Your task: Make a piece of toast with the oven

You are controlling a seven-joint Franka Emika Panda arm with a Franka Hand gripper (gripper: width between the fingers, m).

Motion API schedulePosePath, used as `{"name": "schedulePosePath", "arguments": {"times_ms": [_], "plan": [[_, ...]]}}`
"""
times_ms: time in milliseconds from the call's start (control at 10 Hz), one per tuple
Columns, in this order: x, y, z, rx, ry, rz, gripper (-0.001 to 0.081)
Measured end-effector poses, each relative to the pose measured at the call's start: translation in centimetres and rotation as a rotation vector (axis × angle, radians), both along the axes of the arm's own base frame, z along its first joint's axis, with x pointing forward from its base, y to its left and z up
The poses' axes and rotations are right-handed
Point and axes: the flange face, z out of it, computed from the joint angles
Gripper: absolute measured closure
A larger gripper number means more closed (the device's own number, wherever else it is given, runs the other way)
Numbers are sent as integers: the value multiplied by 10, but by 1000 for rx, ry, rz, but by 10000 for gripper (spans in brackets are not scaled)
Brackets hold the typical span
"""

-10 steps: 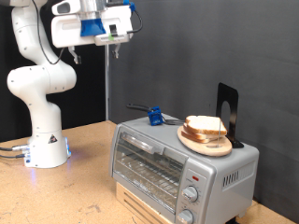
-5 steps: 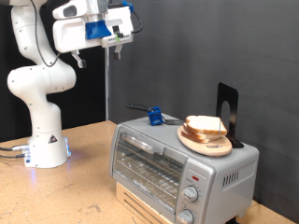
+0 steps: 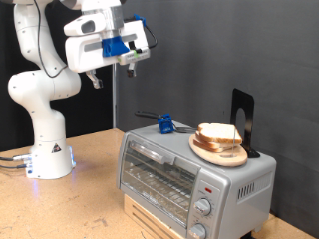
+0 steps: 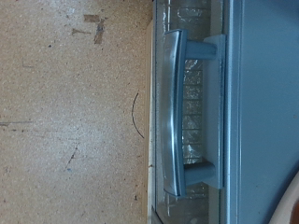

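The silver oven (image 3: 189, 174) stands on a wooden box at the exterior view's bottom right, its glass door shut. The slices of toast (image 3: 219, 132) lie on a round wooden plate (image 3: 221, 151) on top of the oven. My gripper (image 3: 129, 60) hangs high in the air, up and to the exterior view's left of the oven, apart from everything and holding nothing that I can see. The wrist view looks down on the oven door handle (image 4: 173, 112) and the wooden table (image 4: 65, 121); the fingers do not show there.
A black and blue tool (image 3: 164, 123) lies on the oven top beside the plate. A black upright stand (image 3: 242, 119) rises behind the plate. The arm's white base (image 3: 50, 154) stands at the exterior view's left. Two knobs (image 3: 205, 206) sit on the oven front.
The gripper has moved toward the exterior view's right and a little lower, closer to above the oven. The toast, plate and oven have not moved.
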Motion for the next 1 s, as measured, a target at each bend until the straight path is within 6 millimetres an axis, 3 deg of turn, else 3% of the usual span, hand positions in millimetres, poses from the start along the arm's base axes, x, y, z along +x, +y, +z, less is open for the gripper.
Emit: {"name": "schedulePosePath", "arguments": {"times_ms": [500,700,1000], "plan": [[3,22,-49,-36,3,-1,-3],[2,32,-57,-51,18,-94,-3],[3,25,-56,-6,-5,55,-3]]}}
